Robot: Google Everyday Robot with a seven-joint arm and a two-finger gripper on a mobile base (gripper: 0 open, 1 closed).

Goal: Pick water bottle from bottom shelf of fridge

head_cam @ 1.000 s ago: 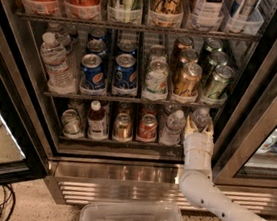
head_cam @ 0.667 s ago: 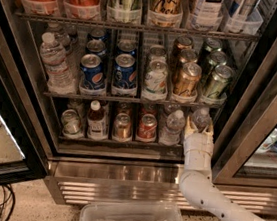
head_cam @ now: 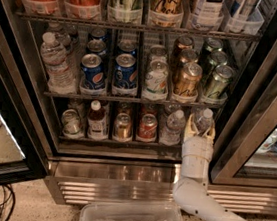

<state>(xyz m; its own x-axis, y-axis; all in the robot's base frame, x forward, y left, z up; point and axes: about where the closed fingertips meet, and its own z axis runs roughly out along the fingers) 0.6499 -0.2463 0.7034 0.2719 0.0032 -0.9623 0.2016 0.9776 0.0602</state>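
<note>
Camera view, water bottle (head_cam: 205, 119): stands upright at the far right end of the bottom shelf (head_cam: 119, 141) of the fridge (head_cam: 120, 176). It is just beside a second small clear bottle (head_cam: 172, 128). Its white cap shows above the gripper.
Camera view, gripper (head_cam: 200, 131): reaches in over the shelf's front rail, pointing up and inward, at the height of the bottle's body.
Camera view, fingers (head_cam: 189, 129): closed, one on each side of the water bottle and close against it. Whether they press on it cannot be told.
Handling (judgement): probably light to moderate in weight if full. The thin ribbed wall would give under a hard squeeze, and the plastic may be slick if chilled.
Hold point (judgement): the mid-body ribs, below the shoulder, with moderate force. The cap is too narrow to hold steadily.
Risk (judgement): little room to the neighbouring bottle and the rack above, so it should be drawn out straight and low.
Compared with the two earlier frames: gripper, arm (head_cam: 195, 165) and bottle have shifted slightly.
</note>
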